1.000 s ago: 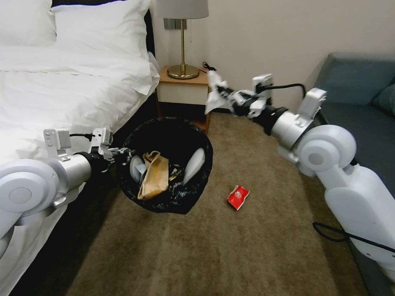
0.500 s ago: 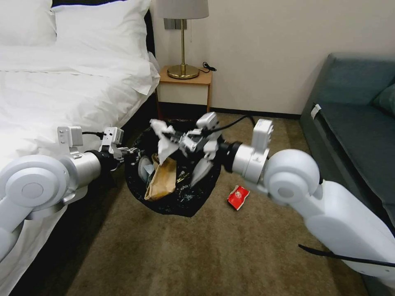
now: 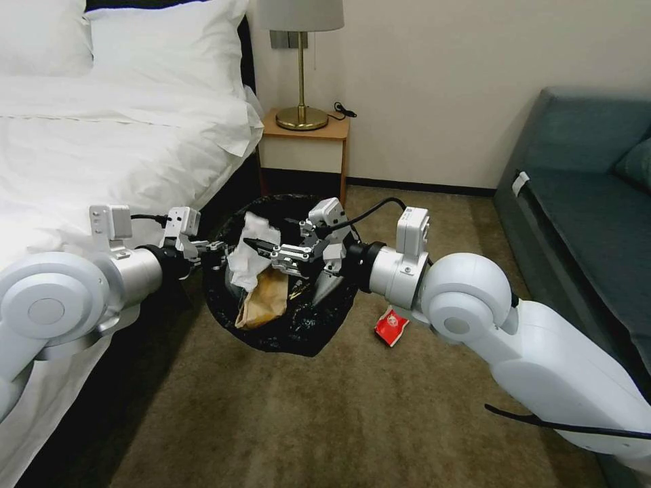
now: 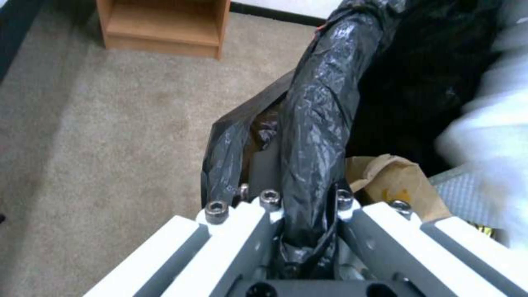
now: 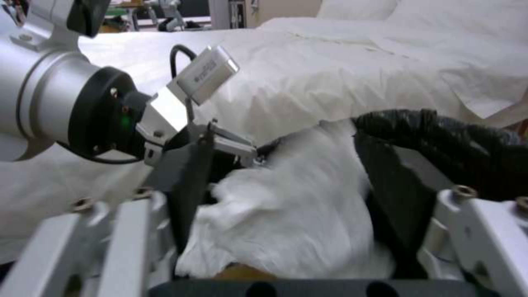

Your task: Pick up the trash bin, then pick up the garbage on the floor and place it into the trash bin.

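We can read no brand or writing: the red packet point(image 3: 392, 326) on the floor point(image 3: 380, 420) is too small to make out, and the brown paper bag point(image 3: 263, 299) shows a yellow mark we cannot decipher.

Compared with 1 second ago, when the right gripper point(image 3: 261, 245) held the white tissue point(image 3: 247, 259) up near the nightstand point(image 3: 303, 146), the arm has swung in over the trash bin point(image 3: 285, 324) — and since half a second ago it has dropped slightly lower over the opening. Its jaws now stand apart with the tissue loose between them in the right wrist view, hanging over the bin's mouth.

The left gripper point(image 3: 215, 247) is clamped on the bin's left rim, pinching the crinkly black bag between its fingers point(image 4: 344, 200) in the left wrist view, and holds the bin beside the bed point(image 3: 102, 156), as it did in both earlier frames.

The bin is round, lined with glossy black plastic folded over the rim. Inside we see the paper bag and a white slipper point(image 3: 324, 285) — the red packet lies on the beige-brown carpet just to the bin's right, where it lay before.
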Controlling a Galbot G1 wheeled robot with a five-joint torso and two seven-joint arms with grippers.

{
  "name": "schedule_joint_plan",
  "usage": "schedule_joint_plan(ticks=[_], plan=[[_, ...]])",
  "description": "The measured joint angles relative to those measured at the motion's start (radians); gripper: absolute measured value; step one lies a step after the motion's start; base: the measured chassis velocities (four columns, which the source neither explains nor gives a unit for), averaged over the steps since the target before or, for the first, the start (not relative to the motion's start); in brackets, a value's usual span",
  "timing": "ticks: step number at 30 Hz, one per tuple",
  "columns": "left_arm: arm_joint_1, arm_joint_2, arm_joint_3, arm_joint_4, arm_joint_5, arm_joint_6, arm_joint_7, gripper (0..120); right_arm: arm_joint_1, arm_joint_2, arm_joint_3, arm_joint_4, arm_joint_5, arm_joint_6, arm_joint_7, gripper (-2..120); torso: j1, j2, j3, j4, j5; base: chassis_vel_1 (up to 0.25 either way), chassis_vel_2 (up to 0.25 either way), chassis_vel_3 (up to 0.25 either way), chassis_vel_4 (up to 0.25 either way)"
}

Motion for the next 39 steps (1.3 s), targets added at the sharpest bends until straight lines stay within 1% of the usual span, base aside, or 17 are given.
schedule_joint_plan(ticks=[1,3,4,6,7,8,10,23,25,26,28,30,33,34,35,38,39], plan=[[0.000,0.000,0.000,0.000,0.000,0.000,0.000,1,0.000,0.000,0.000,0.000,0.000,0.000,0.000,71,0.000,0.000,0.000,0.0000,0.0000,0.000,0.000,0.000,0.000],[0.001,0.000,-0.003,-0.002,0.000,0.000,0.001,1,0.006,0.005,0.002,-0.001,-0.002,0.002,0.000,82,0.000,0.000,0.000,-0.0001,0.0001,0.000,0.000,0.000,0.000],[0.001,0.000,-0.003,-0.002,0.000,0.000,0.001,1,0.006,0.005,0.002,-0.001,-0.002,0.002,0.000,82,0.000,0.000,0.000,-0.0001,0.0001,0.000,0.000,0.000,0.000],[0.006,0.002,-0.008,-0.002,0.001,0.000,0.002,1,0.008,0.008,0.003,-0.001,-0.004,0.005,0.000,90,0.000,0.000,0.000,-0.0001,0.0001,0.000,0.000,0.000,0.000],[0.006,0.002,-0.008,-0.002,0.001,0.000,0.002,1,0.008,0.008,0.003,-0.001,-0.004,0.005,0.000,90,0.000,0.000,0.000,-0.0001,0.0001,0.000,0.000,0.000,0.000],[0.012,0.005,-0.014,-0.002,0.002,0.000,0.003,1,0.010,0.010,0.007,0.001,-0.004,0.007,0.001,97,0.000,0.000,0.000,0.0000,0.0001,0.000,0.000,0.000,0.000],[0.016,0.005,-0.019,-0.002,0.003,0.000,0.004,1,0.014,0.011,0.013,0.005,-0.004,0.009,0.001,99,0.000,0.000,0.000,0.0000,0.0001,0.000,0.000,0.000,0.000],[0.032,-0.002,-0.024,-0.001,0.014,0.000,0.005,1,0.062,0.006,0.119,0.020,0.044,0.019,-0.005,100,0.000,0.000,0.000,0.0000,0.0001,0.000,0.000,0.000,0.000],[0.036,-0.008,-0.031,0.004,0.017,0.000,0.005,1,0.091,0.005,0.154,0.014,0.094,0.059,-0.004,100,0.000,0.000,0.000,-0.0001,0.0001,0.000,0.000,0.000,0.000],[0.036,-0.008,-0.031,0.004,0.017,0.000,0.005,1,0.091,0.005,0.154,0.014,0.094,0.059,-0.004,100,0.000,0.000,0.000,-0.0001,0.0001,0.000,0.000,0.000,0.000],[0.047,-0.011,-0.040,0.005,0.019,0.000,0.004,1,0.110,0.007,0.171,-0.007,0.106,0.102,0.014,100,0.000,0.000,0.000,0.0000,0.0001,0.000,0.000,0.000,0.000],[0.053,-0.013,-0.044,0.006,0.020,0.000,0.003,1,0.112,0.008,0.181,-0.020,0.106,0.117,0.025,100,0.000,0.000,0.000,0.0001,0.0001,0.000,0.000,0.000,0.000],[0.069,-0.017,-0.053,0.007,0.027,0.000,0.003,1,0.096,0.006,0.204,-0.044,0.094,0.137,0.050,100,0.000,0.000,0.000,0.0001,0.0000,0.000,0.000,0.000,0.000],[0.078,-0.023,-0.062,0.006,0.030,0.000,0.001,1,0.059,-0.002,0.223,-0.059,0.076,0.147,0.076,100,0.000,0.000,0.000,0.0002,0.0002,0.000,0.000,0.000,0.000],[0.078,-0.023,-0.062,0.006,0.030,0.000,0.001,1,0.059,-0.002,0.223,-0.059,0.076,0.147,0.076,100,0.000,0.000,0.000,0.0002,0.0002,0.000,0.000,0.000,0.000],[0.094,-0.035,-0.076,-0.003,0.033,0.000,-0.010,1,-0.042,-0.026,0.269,-0.065,0.032,0.155,0.141,100,0.000,0.000,0.000,-0.0001,0.0004,0.000,0.000,0.000,0.000],[0.094,-0.035,-0.076,-0.003,0.033,0.000,-0.010,1,-0.042,-0.026,0.269,-0.065,0.032,0.155,0.141,100,0.000,0.000,0.000,-0.0001,0.0004,0.000,0.000,0.000,0.000]])
